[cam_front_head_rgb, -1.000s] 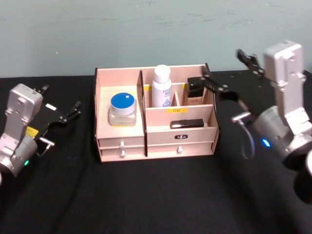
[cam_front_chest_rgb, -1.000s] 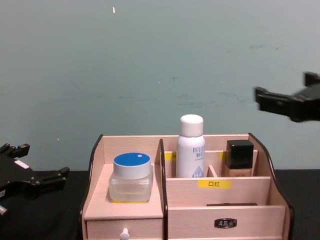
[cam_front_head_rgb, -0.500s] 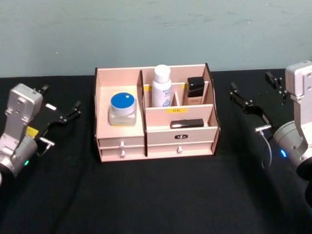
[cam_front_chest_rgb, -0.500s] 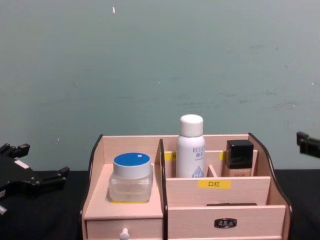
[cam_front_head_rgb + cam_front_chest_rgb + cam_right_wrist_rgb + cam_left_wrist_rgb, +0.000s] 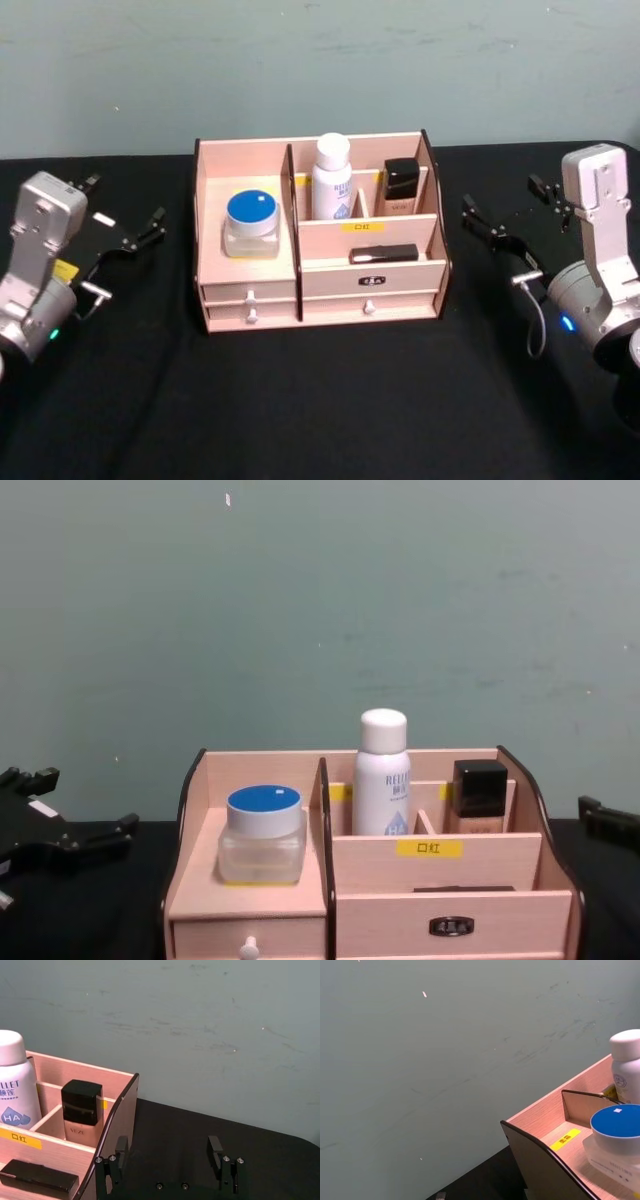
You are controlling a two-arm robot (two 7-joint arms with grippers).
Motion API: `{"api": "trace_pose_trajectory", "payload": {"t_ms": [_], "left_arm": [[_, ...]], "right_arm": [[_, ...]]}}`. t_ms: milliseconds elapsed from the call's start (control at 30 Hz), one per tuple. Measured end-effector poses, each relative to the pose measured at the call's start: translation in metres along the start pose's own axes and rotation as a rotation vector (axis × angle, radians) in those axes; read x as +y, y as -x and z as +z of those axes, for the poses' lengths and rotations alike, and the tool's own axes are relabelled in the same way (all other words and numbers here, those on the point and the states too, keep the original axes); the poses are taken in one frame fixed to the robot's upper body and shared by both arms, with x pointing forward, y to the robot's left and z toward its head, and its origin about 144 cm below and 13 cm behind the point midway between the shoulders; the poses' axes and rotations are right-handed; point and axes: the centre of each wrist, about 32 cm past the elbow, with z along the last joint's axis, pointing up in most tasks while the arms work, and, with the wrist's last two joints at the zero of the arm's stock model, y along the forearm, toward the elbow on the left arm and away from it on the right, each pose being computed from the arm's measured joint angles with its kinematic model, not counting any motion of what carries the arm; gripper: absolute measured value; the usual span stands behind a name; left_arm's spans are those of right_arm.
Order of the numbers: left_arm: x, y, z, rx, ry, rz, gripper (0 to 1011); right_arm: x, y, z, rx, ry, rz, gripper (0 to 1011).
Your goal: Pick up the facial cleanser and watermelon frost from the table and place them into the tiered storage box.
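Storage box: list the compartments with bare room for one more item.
In the tiered storage box, the back slots hold the facial cleanser and beige bottle. The left bay has floor behind the watermelon frost. The middle tier holds a black case.

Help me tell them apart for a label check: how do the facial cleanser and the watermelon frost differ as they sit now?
The facial cleanser is a tall, narrow, opaque white bottle; the watermelon frost is a squat, clear jar. The cleanser's cap is white, the jar's lid blue. The cleanser stands in a rear compartment, the jar on the left shelf. Both are upright in the tiered storage box.
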Motion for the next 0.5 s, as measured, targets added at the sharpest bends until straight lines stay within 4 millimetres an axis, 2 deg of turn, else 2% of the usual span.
{"api": "trace_pose_trajectory", "payload": {"t_ms": [500], "left_arm": [[0.0000,0.0000,0.0000,0.000,0.000,0.000,1010]], "right_arm": [[-0.0006,0.0005,0.0012,-0.002,-0.003,0.001,1002]]}}
